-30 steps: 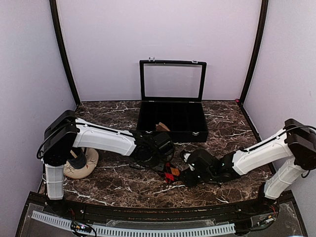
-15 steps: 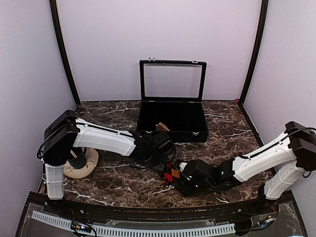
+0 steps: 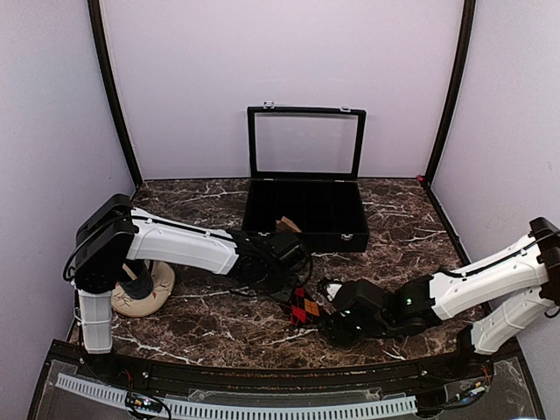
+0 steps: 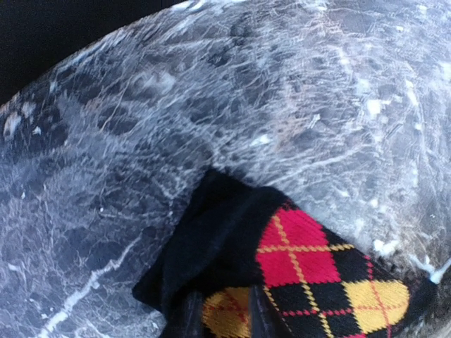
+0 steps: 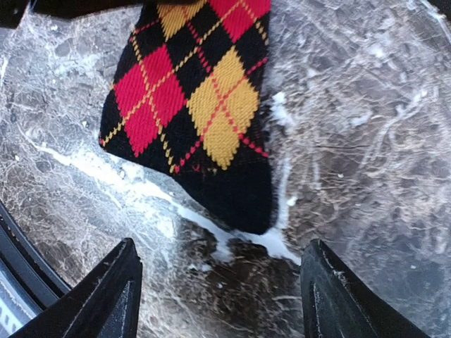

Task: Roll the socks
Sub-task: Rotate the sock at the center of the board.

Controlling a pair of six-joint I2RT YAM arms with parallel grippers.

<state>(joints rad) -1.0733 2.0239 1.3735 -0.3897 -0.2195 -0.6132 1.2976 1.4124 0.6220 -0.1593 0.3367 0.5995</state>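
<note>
right gripper [image 5: 222, 296]: low over the table near its front edge. fingers [image 5: 113, 296] spread wide, black, ridged, wedge-shaped. nothing is held and nothing touches them. the dark toe end of the argyle sock [image 5: 190, 105] lies just ahead of the gap between them.

argyle sock: flat on the marble table [image 5: 366, 141], between the two grippers. soft knit, red and orange-yellow diamonds on black with thin crossing lines, and plain black at both ends. the table surface is dark brown stone, glossy, with white veining.

left gripper [image 4: 224, 320]: at the sock's far end, reaching in from the left. fingers [image 4: 189, 317] set close together, only their tips in view at the picture's edge. a fold of the patterned knit sits pinched between them. the black cuff beside them is bunched and raised off the stone.

pale beige fabric piece [image 3: 149, 293]: rounded, dark inside, on the table by the left arm's base, well apart from the sock.

black case [image 3: 306, 238]: rectangular, at the rear centre, its clear-panelled lid standing upright. a tan-brown sock [image 3: 287, 225] sits in a front compartment; which one cannot be told.
</note>
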